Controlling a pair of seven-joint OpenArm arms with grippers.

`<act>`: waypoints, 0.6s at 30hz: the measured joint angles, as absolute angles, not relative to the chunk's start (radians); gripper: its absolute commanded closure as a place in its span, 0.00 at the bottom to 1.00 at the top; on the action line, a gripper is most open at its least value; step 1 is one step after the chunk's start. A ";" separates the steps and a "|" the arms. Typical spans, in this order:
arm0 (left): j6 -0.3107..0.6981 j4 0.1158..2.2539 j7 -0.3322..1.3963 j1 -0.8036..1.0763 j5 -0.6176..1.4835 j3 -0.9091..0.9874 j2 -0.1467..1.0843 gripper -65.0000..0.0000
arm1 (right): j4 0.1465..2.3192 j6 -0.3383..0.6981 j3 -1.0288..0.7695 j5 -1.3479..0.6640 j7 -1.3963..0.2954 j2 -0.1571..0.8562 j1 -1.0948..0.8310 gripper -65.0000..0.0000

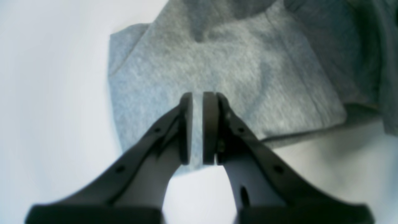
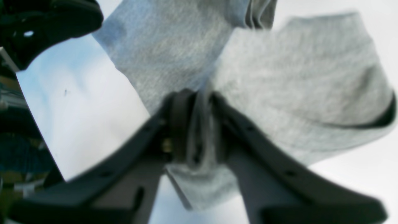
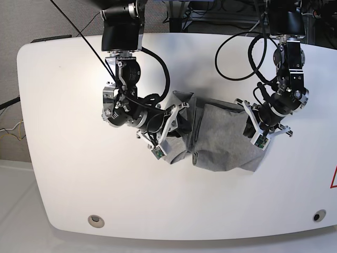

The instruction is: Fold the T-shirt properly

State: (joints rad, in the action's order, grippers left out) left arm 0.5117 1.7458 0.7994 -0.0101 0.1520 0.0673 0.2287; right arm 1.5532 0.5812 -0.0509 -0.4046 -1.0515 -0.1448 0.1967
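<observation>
No legible text or labels

White rounded table [image 3: 63, 174] with two small round holes near front corners. Grey wall panel [image 3: 31, 21] behind, pale floor [image 3: 16, 232] at left. Even bright lighting.

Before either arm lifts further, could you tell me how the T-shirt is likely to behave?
Probably floppy: the T-shirt bunches between the right gripper's fingers and creases on the table. Likely light, and its layers may slide apart when raised.
</observation>
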 measured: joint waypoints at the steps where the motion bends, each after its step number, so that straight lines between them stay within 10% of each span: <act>1: 0.512 1.762 0.811 -0.006 0.138 0.048 0.230 0.71 | 1.566 0.555 -0.055 -0.402 -1.056 -0.141 0.199 0.71; 8: 0.524 1.789 0.823 -0.002 0.146 -0.002 0.219 0.40 | 1.604 0.500 -0.127 -0.401 -1.039 -0.115 0.247 0.67; 18: 0.521 1.615 0.836 -0.055 0.136 -0.064 0.177 0.43 | 1.460 0.517 -0.247 -0.374 -0.998 -0.059 0.349 0.80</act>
State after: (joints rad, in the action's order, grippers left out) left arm 0.5205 1.6150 0.8364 -0.0547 0.1356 -0.0635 0.1772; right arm 1.4601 0.5167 -0.2466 -0.3740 -0.9981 -0.0593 0.3492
